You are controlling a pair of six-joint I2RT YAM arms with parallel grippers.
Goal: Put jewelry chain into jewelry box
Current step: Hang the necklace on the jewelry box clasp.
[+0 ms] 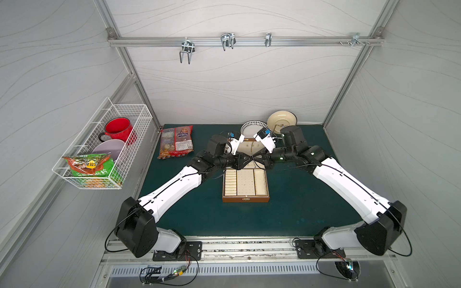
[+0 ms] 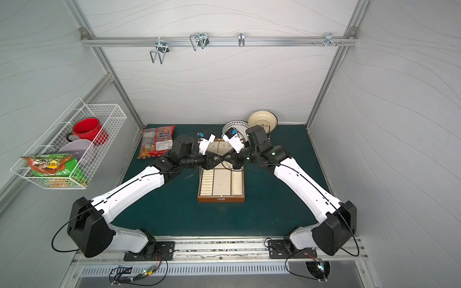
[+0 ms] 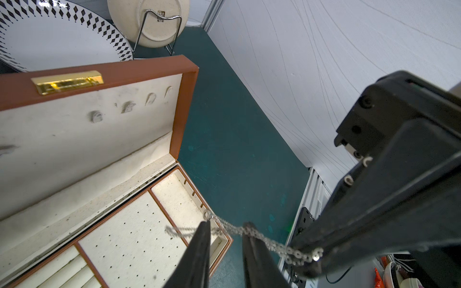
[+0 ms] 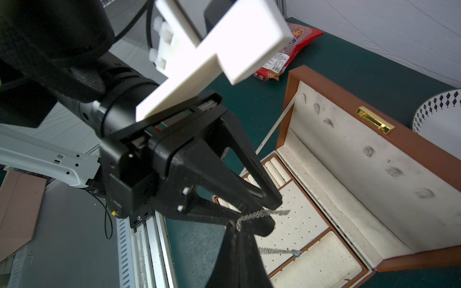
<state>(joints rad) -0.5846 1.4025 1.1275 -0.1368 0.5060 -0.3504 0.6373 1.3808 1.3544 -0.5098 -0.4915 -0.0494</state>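
I read the right gripper (image 3: 305, 253) as clamped on 1 end of the jewelry chain (image 3: 275, 245). The left gripper (image 3: 227, 224) has its 2 fingers apart, with the chain draped across their tips. The chain spans the air between both grippers, above the open jewelry box (image 1: 245, 198), which sits near the middle of the green mat (image 1: 299, 199).

Extends white-and-black left arm (image 1: 174, 184) and matching right arm (image 1: 349, 184) inward, wrists facing; holds left jaws slightly apart, right jaws pressed shut, tips nearly touching.
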